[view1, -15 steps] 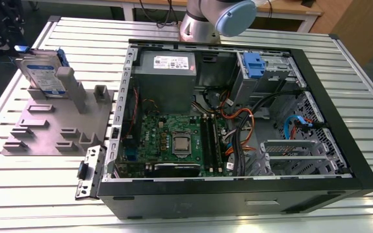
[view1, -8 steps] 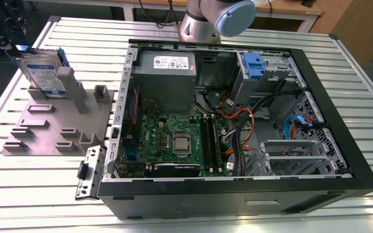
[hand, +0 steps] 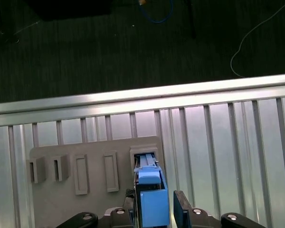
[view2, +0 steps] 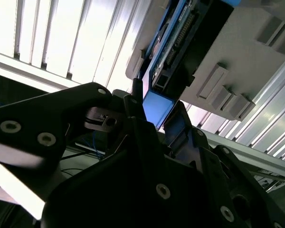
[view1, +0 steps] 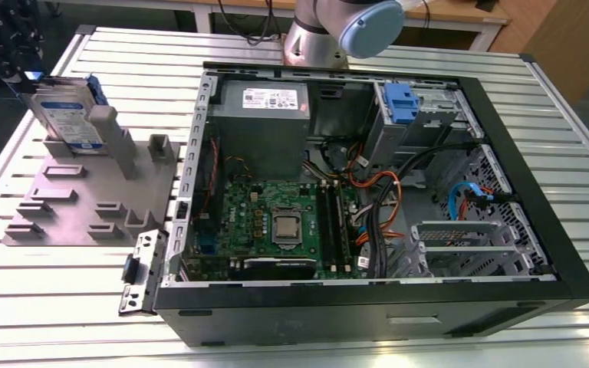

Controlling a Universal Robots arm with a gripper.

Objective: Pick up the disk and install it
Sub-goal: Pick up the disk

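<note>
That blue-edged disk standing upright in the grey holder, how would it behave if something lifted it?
The disk looks like a rigid metal slab, so probably stiff and heavy for its size. Standing on edge in the grey holder, it would likely tip without that slot. Its smooth blue plastic rails may be slippery.

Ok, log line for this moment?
stage: pickup | end effector: at top end of upright flat silver-grey blue-railed disk | disk seat: grey fixture plate | installed: no
</note>
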